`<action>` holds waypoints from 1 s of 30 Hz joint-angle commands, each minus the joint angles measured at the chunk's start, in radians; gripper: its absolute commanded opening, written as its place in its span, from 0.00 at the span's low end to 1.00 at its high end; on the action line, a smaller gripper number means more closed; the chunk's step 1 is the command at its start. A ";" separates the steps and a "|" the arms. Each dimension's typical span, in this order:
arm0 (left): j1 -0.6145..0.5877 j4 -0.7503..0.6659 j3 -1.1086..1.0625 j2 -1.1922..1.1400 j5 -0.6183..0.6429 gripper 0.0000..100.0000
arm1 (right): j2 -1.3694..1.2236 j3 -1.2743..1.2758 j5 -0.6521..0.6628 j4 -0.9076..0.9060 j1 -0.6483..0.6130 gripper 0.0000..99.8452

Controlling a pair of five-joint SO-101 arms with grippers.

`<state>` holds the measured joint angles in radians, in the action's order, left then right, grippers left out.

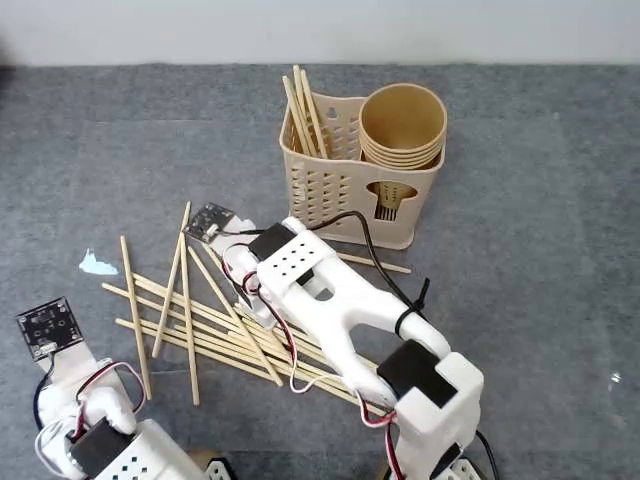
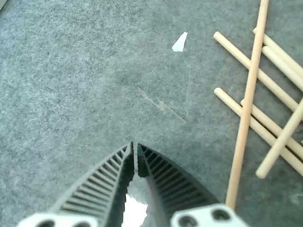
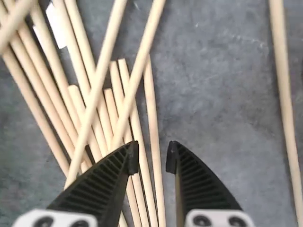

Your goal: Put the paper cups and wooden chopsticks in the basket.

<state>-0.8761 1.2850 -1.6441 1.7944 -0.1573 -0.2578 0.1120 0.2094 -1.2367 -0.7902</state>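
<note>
A beige slotted basket (image 1: 340, 190) stands at the back centre. It holds a stack of paper cups (image 1: 403, 122) in one compartment and several wooden chopsticks (image 1: 305, 115) in the other. Many more chopsticks (image 1: 200, 330) lie scattered on the grey mat. My right gripper (image 3: 152, 153) hovers low over this pile (image 3: 94, 94), open by a narrow gap, with one chopstick (image 3: 152, 113) lying on the mat between its fingertips. My left gripper (image 2: 135, 149) is shut and holds nothing, over bare mat beside the ends of some chopsticks (image 2: 246, 109).
A small pale scrap (image 1: 97, 264) lies on the mat left of the pile, the same scrap (image 2: 180, 41) beyond my left gripper. One chopstick (image 1: 375, 263) lies alone at the basket's foot. Open mat stretches to the right of the basket.
</note>
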 commanded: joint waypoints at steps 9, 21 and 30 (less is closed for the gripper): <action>0.008 -0.017 0.007 -0.003 -0.008 0.02 | -0.036 -0.009 -0.091 0.077 -0.070 0.12; 0.008 -0.017 0.007 -0.003 -0.008 0.02 | -0.136 -0.009 -0.038 0.087 0.015 0.12; 0.008 -0.017 0.007 -0.003 -0.008 0.02 | -0.142 -0.005 -0.003 0.113 0.016 0.04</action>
<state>-0.8761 1.2850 -1.6441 1.7944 -0.1573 -0.3943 0.1059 0.1926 -1.1492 -0.7871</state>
